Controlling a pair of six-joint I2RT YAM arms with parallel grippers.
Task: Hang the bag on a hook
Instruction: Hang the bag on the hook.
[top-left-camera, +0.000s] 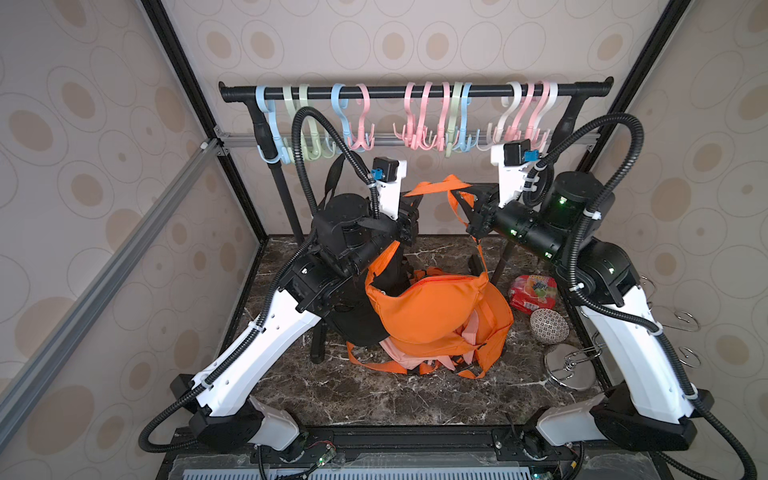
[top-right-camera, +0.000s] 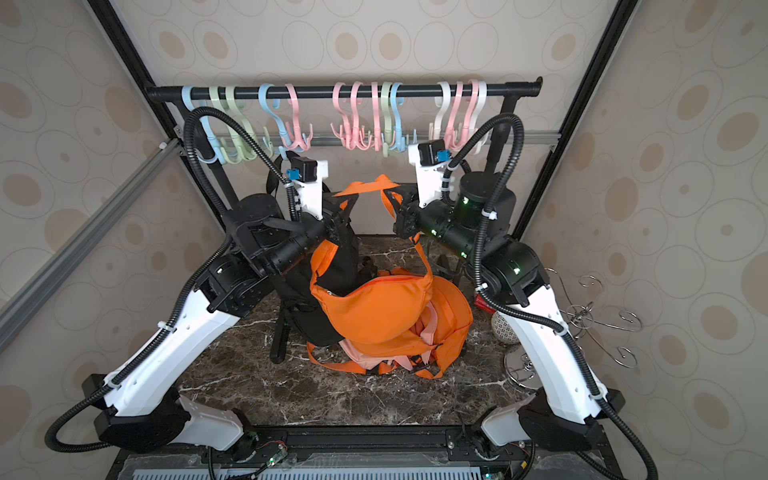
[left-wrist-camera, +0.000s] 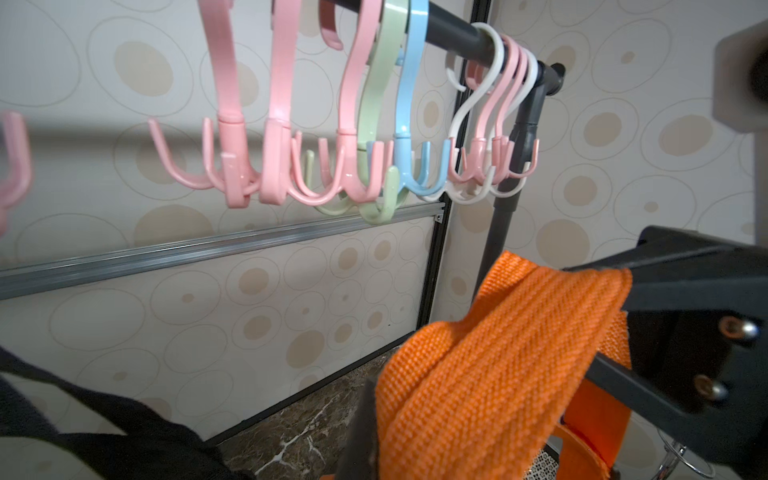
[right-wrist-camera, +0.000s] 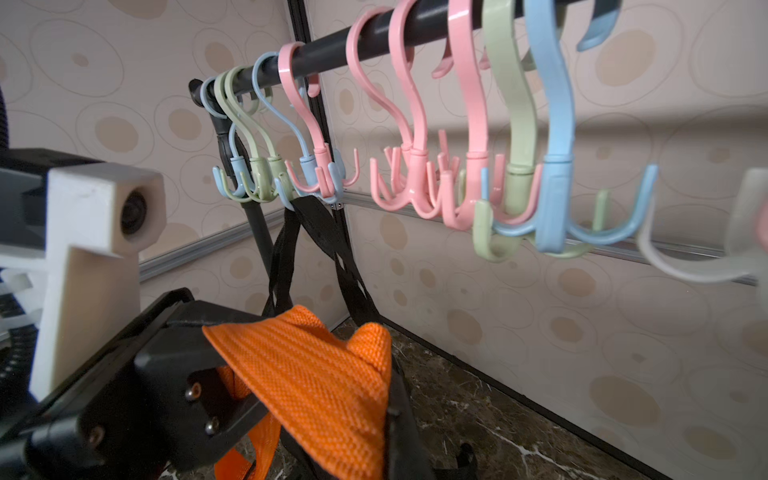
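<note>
The orange bag (top-left-camera: 424, 307) (top-right-camera: 374, 307) hangs above the marble table by its orange webbing strap (top-left-camera: 438, 185). That strap is stretched between my two grippers, just below the row of pastel hooks (top-left-camera: 419, 141) on the black rail (top-left-camera: 390, 91). My left gripper (top-left-camera: 409, 203) (top-right-camera: 343, 208) is shut on one end of the strap (left-wrist-camera: 478, 374). My right gripper (top-left-camera: 467, 199) (top-right-camera: 395, 199) is shut on the other end (right-wrist-camera: 316, 374). The pink hooks (left-wrist-camera: 232, 166) (right-wrist-camera: 415, 183) hang a little above and behind the strap.
A black bag strap (right-wrist-camera: 316, 232) hangs from a blue hook at the rail's left end. Under the lifted bag, an orange backpack (top-left-camera: 486, 332) lies on the table. At right are a red packet (top-left-camera: 534, 293), a patterned bowl (top-left-camera: 548, 326) and a metal stand (top-left-camera: 569, 368).
</note>
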